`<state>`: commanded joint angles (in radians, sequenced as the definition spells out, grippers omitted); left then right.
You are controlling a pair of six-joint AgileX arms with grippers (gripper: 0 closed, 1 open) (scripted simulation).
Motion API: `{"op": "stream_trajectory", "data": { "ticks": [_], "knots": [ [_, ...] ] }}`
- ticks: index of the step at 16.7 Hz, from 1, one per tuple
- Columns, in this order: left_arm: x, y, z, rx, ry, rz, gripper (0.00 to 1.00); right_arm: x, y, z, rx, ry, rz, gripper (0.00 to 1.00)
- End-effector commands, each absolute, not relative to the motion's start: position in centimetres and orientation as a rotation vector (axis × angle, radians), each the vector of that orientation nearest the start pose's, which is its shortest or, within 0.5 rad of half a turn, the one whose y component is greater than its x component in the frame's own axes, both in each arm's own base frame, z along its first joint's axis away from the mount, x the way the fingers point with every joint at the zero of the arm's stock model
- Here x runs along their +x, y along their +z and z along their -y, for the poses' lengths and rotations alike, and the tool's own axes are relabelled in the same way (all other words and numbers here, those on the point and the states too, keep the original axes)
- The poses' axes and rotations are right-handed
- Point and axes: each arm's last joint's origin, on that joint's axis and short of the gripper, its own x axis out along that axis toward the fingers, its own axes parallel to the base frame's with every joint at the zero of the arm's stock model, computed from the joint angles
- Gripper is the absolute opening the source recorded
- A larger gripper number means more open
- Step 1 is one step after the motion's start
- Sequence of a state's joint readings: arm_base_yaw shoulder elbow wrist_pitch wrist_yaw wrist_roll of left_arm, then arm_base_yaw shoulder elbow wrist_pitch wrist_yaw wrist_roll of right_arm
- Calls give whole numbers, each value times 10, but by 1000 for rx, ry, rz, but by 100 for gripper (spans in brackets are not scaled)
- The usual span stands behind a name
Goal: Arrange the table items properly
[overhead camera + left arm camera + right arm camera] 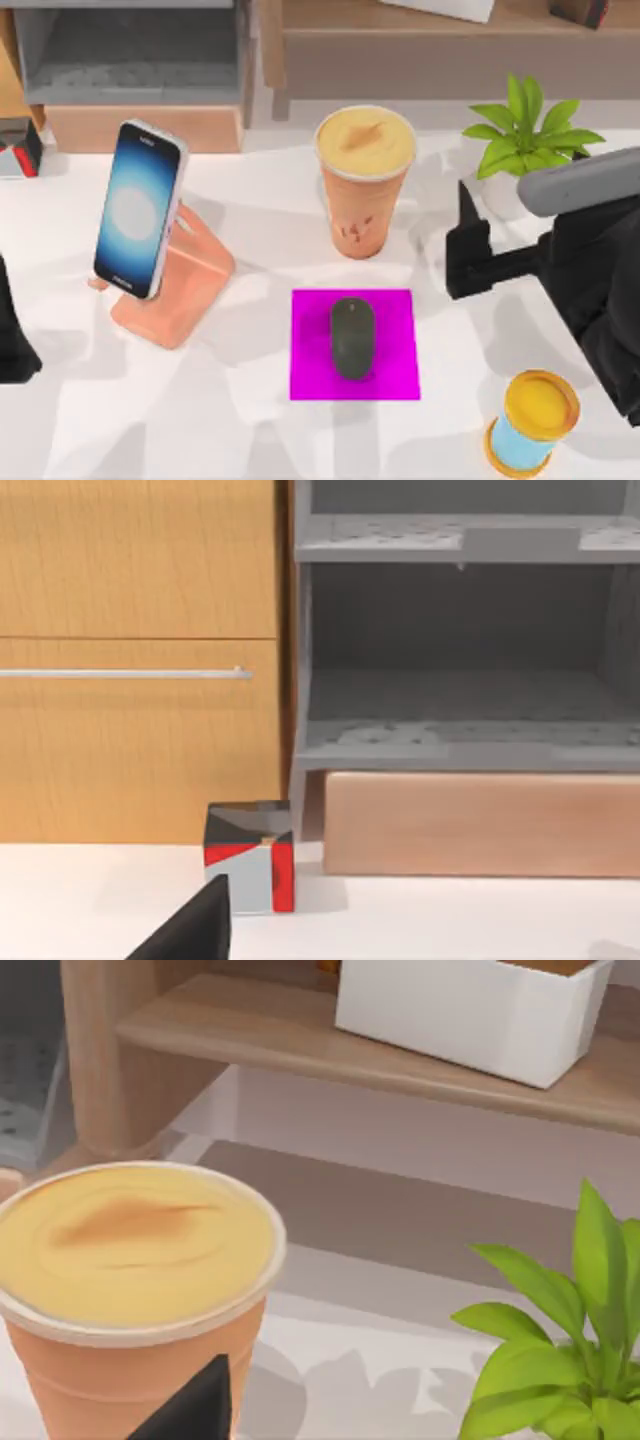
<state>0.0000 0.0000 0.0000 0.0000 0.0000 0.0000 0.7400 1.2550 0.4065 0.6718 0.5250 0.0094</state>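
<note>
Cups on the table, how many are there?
1. The orange cup stands at the back middle of the table, behind the mouse on its pink mat. The small blue cylinder at front right isn't a cup.

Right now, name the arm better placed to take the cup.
Right. The right gripper hangs just right of the cup, near the plant, and its wrist view looks straight at the cup. The left arm sits at the table's far left edge, beyond the phone.
</note>
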Motion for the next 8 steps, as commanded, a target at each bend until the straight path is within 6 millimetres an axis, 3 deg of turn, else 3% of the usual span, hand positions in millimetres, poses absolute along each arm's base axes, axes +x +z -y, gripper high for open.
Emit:
{"op": "stream_trajectory", "data": {
  "ticks": [4, 8],
  "knots": [
    [106, 160, 1, 0, 0, 0, 100, 214, 141, -223, -158, 187, -152, 100],
    [106, 160, 1, 0, 0, 0, 100, 231, 88, -268, -147, 103, -115, 100]
  ]
}}
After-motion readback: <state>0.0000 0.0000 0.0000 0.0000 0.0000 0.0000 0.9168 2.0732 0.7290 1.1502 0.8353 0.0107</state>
